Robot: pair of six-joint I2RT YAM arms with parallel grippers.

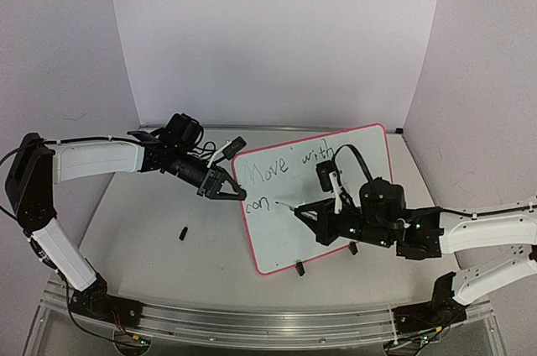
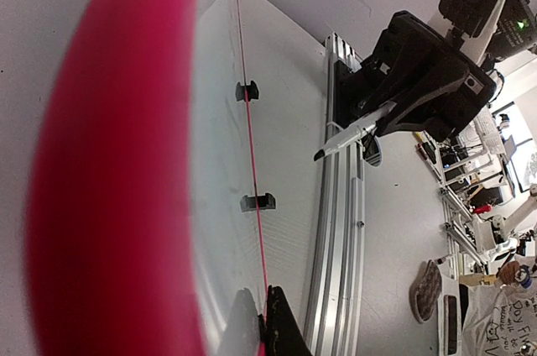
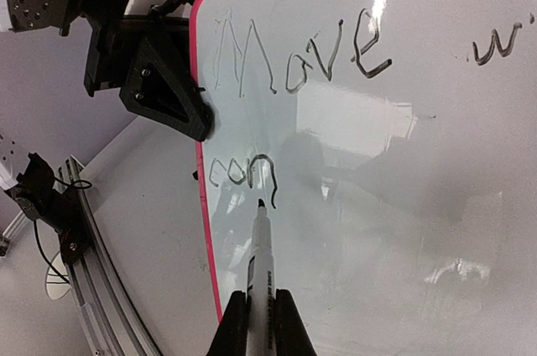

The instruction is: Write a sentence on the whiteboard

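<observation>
With its jaws pinched narrow on the barrel, the right pincer holds a slim white marker pen with a black nib, nib pointing away from the wrist. The nib sits at the foot of the last stroke of "con". From the right wrist view it looks down on the surface, but I can't confirm contact.

"con" is the second row of the thin black handwritten sentence. The top row reads "Move with". Both rows slant up to the right in the top view and sit in the far-left part of the board.

The large white rectangular whiteboard with rounded corners and a thin pink-red rim sits mid-worktop, turned at an angle between the two arms. Two small black clip feet are on its near edge.

The left pincer is closed on the board's left rim, level with the gap between the two rows. Its black triangular fingers overlap the pink edge in the right wrist view. In the left wrist view the rim runs edge-on into the jaws.

A small black stubby piece lies on the light grey worktop, left of the board and well apart from it. I can't tell what it is.

A ribbed aluminium rail runs along the near edge and carries both arm bases.
</observation>
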